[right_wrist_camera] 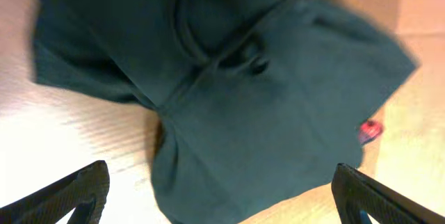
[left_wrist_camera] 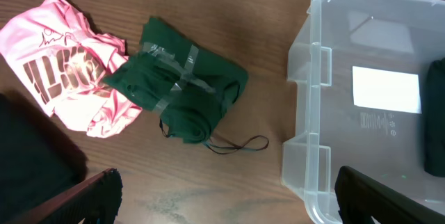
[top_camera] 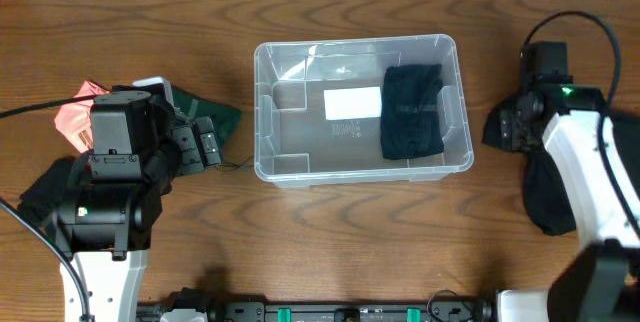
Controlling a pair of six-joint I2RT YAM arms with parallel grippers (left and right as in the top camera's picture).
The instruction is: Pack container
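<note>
The left pincer (left_wrist_camera: pixel 227 182), spread wide, should settle over the green bundle (left_wrist_camera: pixel 182 88) left of centre and pinch its taped middle.

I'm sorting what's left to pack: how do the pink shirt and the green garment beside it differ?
The pink shirt has a large print; the green garment shows only grey strips. The pink shirt is loosely crumpled; the green garment is a tighter bundle trailing a thin cord. Both lie on the table, outside the container.
</note>
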